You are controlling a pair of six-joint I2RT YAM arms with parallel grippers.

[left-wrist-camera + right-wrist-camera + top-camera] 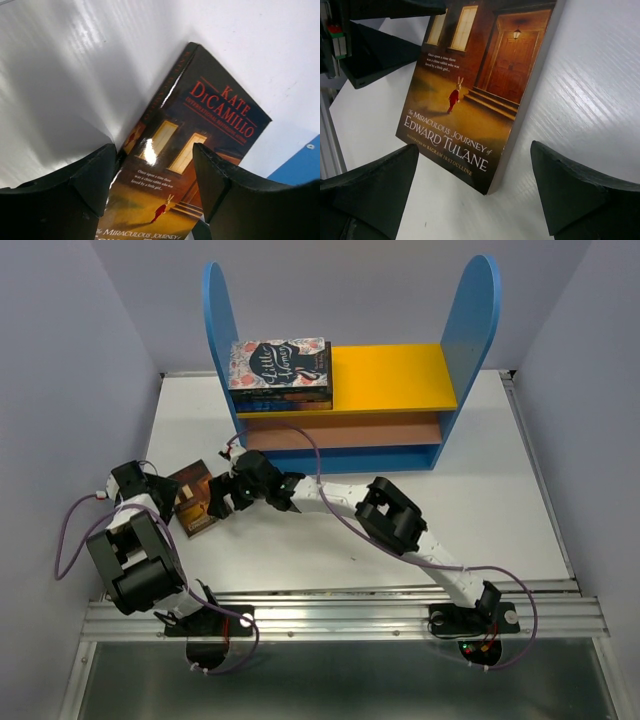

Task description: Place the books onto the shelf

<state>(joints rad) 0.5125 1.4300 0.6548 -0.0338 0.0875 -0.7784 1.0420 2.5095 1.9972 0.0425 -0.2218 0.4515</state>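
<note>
Black left claw (154, 150) spread, astride the book (470, 75): one finger off the spine side, one over the cover; no firm pinch evident. Right claw (474, 150) spread wide, facing the book's lower corner. Book on table (480, 490), towards left edge, short of shelf (470, 330) at far edge. Judgement: pick-up step. Seat the spine deep between the pads before lifting, with right claw steadying the free edge; the thin, slick cover may slip or sag. Cover glossy, dark brown: lit windows, small rabbit in red, title Edward Tulane. Other books (280, 375) stacked on yellow board.
</note>
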